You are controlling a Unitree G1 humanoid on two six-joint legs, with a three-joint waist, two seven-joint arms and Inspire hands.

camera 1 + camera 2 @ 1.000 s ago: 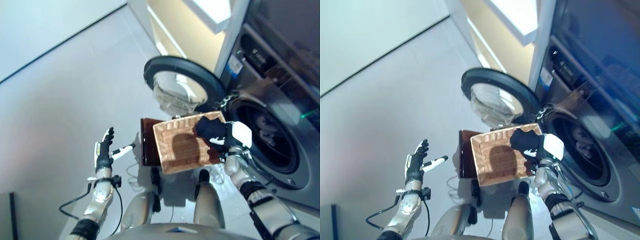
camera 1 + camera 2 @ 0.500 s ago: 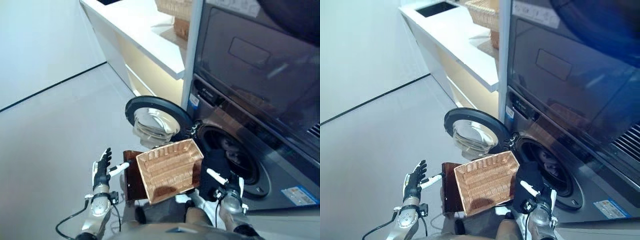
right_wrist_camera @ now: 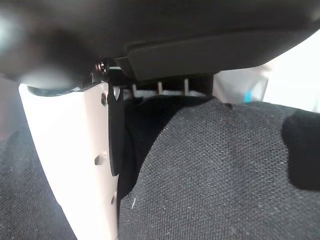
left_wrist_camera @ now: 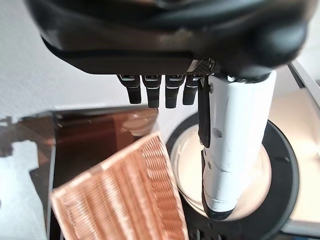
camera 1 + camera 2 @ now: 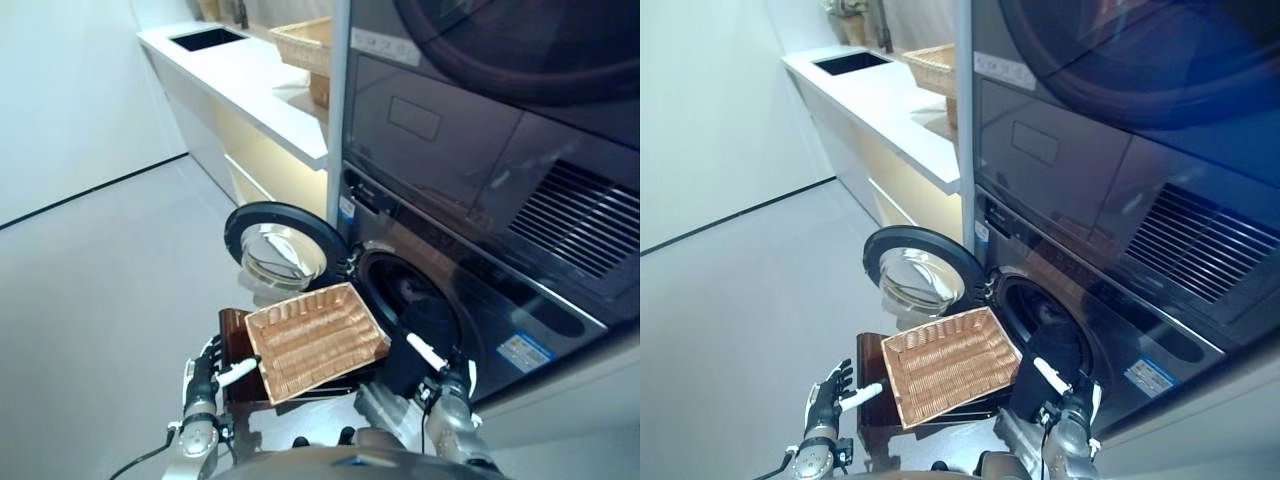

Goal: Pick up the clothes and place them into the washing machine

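A dark garment [image 5: 425, 335] is clamped in the right hand [image 5: 440, 375] at the washing machine [image 5: 420, 300] mouth, ready for loading; the left hand [image 5: 205, 375] is held open, idle.

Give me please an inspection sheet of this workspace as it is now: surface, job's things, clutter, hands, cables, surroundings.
Surface: light grey floor; a dark brown stand on it.
Job's things: black cloth held up at the washing machine drum opening; round door swung open; wicker basket tilted on the stand, no clothes seen inside.
Clutter: nothing seen.
Hands: right hand shut on the black cloth; left hand open, holding nothing, beside the stand.
Cables: a black one hanging from the left wrist.
Surroundings: white counter with a sink and a second basket; another appliance stacked above.
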